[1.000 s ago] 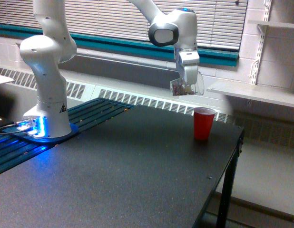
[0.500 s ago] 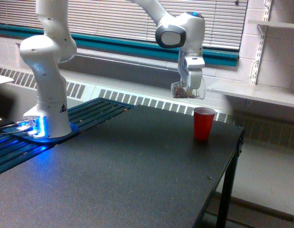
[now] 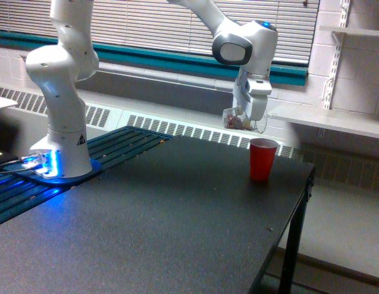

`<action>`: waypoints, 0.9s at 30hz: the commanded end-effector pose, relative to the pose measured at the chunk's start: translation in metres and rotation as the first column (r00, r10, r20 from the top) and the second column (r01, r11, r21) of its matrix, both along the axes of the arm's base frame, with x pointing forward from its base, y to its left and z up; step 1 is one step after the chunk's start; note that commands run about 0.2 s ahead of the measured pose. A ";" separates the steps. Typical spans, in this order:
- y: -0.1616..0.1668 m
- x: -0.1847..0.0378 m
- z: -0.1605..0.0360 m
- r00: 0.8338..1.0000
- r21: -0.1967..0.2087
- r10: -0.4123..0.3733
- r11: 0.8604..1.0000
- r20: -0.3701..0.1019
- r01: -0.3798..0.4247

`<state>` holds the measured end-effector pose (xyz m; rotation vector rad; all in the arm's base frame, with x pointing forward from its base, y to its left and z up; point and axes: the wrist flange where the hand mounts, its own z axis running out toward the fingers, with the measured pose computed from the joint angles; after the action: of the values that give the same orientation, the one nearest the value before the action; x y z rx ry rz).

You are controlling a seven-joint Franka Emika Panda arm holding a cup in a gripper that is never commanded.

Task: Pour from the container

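The container is a small clear cup with reddish-brown bits inside. It hangs in the air, tilted, with my gripper shut on it. It sits above and slightly to the exterior view's left of the red cup, which stands upright on the dark table near its far right corner. A gap of air separates the container from the red cup's rim.
The arm's white base stands at the exterior view's left on a blue-lit mount. The table's right edge drops off just past the red cup. A white shelf and a radiator grille lie behind.
The gripper and the container have moved toward the exterior view's right. The wrist has turned further. The red cup has not moved.
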<state>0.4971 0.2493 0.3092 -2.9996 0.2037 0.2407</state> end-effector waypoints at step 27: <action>0.017 0.018 -0.001 0.979 -0.027 0.048 0.998 -0.199 -0.054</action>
<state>0.5124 0.2655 0.3041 -3.0142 0.1490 0.5093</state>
